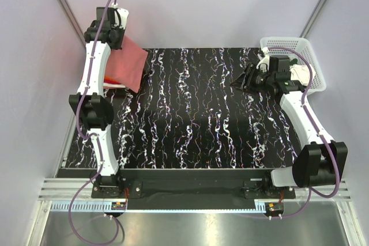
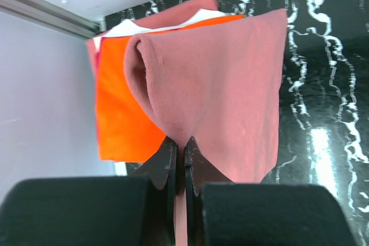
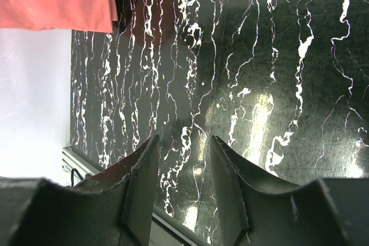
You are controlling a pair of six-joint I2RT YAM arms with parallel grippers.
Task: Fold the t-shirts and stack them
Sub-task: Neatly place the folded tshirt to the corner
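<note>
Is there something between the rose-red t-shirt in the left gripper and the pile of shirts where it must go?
Nothing visible. The left gripper is shut on the rose-red t-shirt, which hangs over the pile at the far left corner of the table. The right gripper is across the table, near the basket.

Black marbled table (image 1: 190, 125), pale walls (image 1: 190, 4)

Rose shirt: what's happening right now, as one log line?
left gripper: shut on rose shirt, over orange shirt | right gripper: open, empty
</note>
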